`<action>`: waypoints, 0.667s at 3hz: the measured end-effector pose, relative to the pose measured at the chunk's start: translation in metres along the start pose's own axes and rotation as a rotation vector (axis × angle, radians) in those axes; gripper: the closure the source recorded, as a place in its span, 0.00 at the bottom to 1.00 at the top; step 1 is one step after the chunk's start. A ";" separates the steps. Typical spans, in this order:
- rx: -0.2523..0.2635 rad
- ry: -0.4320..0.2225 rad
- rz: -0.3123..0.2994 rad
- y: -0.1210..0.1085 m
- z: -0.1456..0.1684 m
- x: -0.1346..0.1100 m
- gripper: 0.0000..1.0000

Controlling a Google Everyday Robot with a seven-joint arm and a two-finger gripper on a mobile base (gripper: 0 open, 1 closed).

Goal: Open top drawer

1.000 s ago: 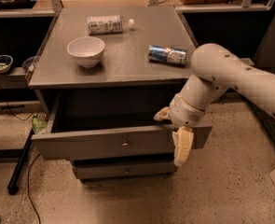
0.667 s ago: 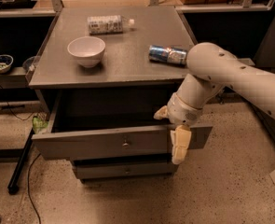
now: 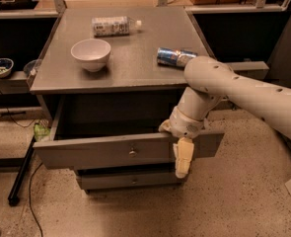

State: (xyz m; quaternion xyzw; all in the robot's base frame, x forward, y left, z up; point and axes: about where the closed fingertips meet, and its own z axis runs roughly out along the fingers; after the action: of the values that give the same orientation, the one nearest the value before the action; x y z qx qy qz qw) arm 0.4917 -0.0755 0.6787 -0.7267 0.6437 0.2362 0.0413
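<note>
The top drawer [image 3: 100,152] stands pulled out beneath the surface [image 3: 135,70] bearing a bowl [image 3: 90,53], bottle [image 3: 110,26] and can [image 3: 174,57]. The end effector [image 3: 179,147] hangs over its front edge, right of the knob [image 3: 132,152]; its grip is open.

I count one white bowl [image 3: 90,54], one bottle [image 3: 112,25], one can [image 3: 176,57], two drawer fronts (top drawer [image 3: 95,153], lower drawer [image 3: 110,181]), and one gripper [image 3: 180,154] at the top drawer's three o'clock end.

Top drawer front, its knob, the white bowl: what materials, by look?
Wide grey top drawer: matte, even finish, painted metal or laminate, unclear. Small round knob: bright glint, likely metal. White round bowl: glossy, probably ceramic. Cream gripper hangs over the drawer front's right part.
</note>
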 end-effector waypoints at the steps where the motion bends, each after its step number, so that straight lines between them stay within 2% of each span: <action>1: -0.006 -0.005 -0.004 0.003 -0.004 -0.002 0.00; 2: -0.043 -0.042 -0.027 0.020 -0.009 -0.004 0.00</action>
State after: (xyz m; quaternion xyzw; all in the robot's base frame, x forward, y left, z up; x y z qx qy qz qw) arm 0.4750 -0.0784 0.6934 -0.7309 0.6277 0.2647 0.0423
